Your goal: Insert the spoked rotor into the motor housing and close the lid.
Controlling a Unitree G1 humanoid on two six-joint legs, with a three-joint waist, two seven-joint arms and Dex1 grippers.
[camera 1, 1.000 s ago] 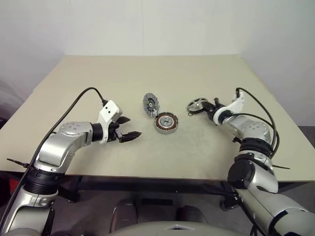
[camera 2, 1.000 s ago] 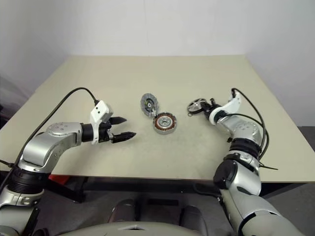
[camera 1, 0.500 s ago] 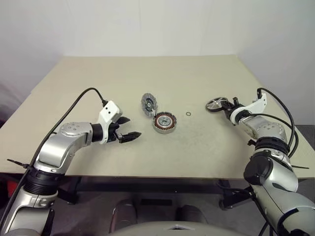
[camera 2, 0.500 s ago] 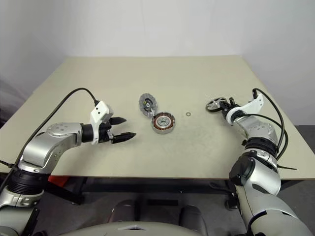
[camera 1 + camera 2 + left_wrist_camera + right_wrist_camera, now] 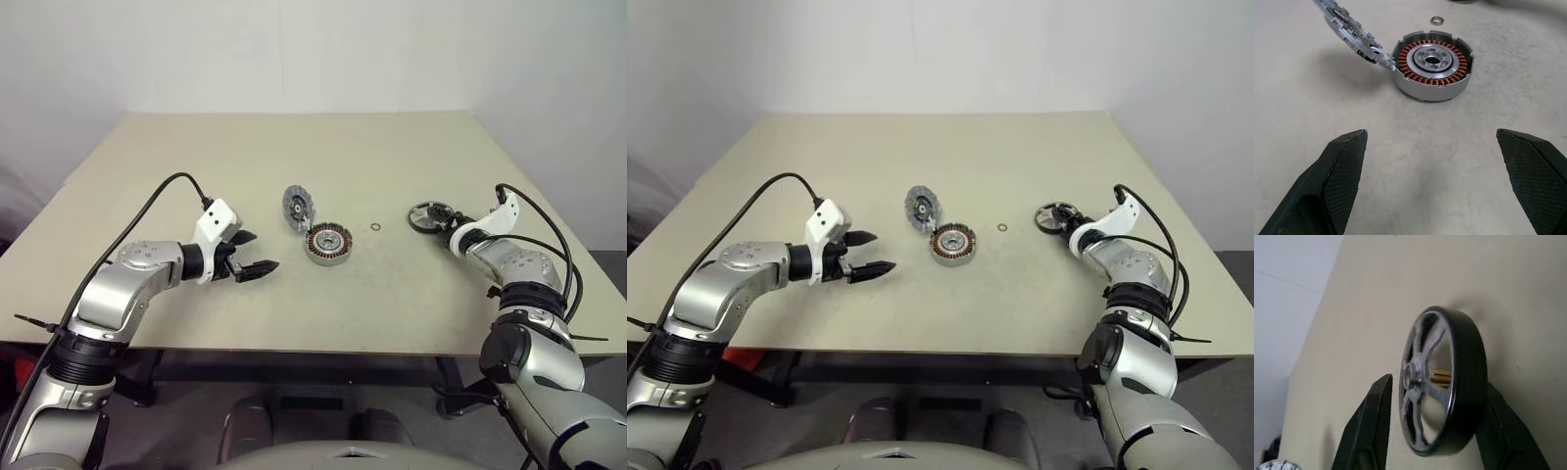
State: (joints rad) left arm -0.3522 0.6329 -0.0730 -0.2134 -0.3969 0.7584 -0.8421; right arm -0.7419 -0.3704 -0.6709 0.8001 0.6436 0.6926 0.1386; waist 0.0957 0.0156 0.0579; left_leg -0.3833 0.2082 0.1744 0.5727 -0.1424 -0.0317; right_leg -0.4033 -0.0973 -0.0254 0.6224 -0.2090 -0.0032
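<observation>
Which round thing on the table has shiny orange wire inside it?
The grey round cup in the middle. Copper coils ring its inside; the slotted disc leaning beside it and the black-rimmed spoked wheel have none.

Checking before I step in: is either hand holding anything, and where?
Left hand empty. Right hand straddles the black-rimmed spoked wheel across its flat faces, one finger clear: apparently not gripped.

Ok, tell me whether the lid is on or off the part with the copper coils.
Off. The lid stands tilted beside the copper-wound ring, only its lower edge leaning on the rim, with the coils fully uncovered.
</observation>
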